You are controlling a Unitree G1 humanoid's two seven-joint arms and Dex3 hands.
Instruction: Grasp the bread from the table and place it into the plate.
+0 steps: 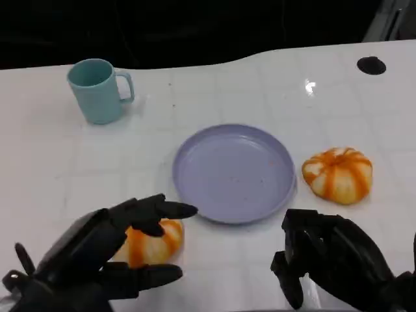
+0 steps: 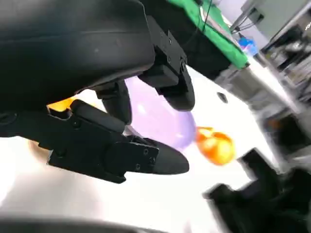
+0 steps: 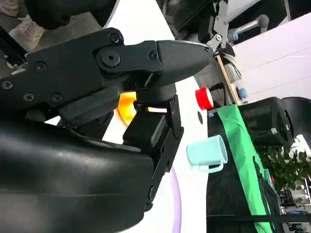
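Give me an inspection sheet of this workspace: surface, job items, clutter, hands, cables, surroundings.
Surface: white table, with a black round mark near its far right edge.
Job's things: near bread on the table at lower left, under the left hand's fingers; second bread lies right of the plate, apart from it; purple plate at centre, nothing on it but small specks.
Clutter: teal mug upright at far left, handle to the right.
Hands: left hand over the near bread, fingers spread around it, not closed; right hand near the front edge, fingers curled, holding nothing.
Cables: nothing seen on the table.
Surroundings: dark background beyond the table; green cloth and a red knob in the right wrist view.
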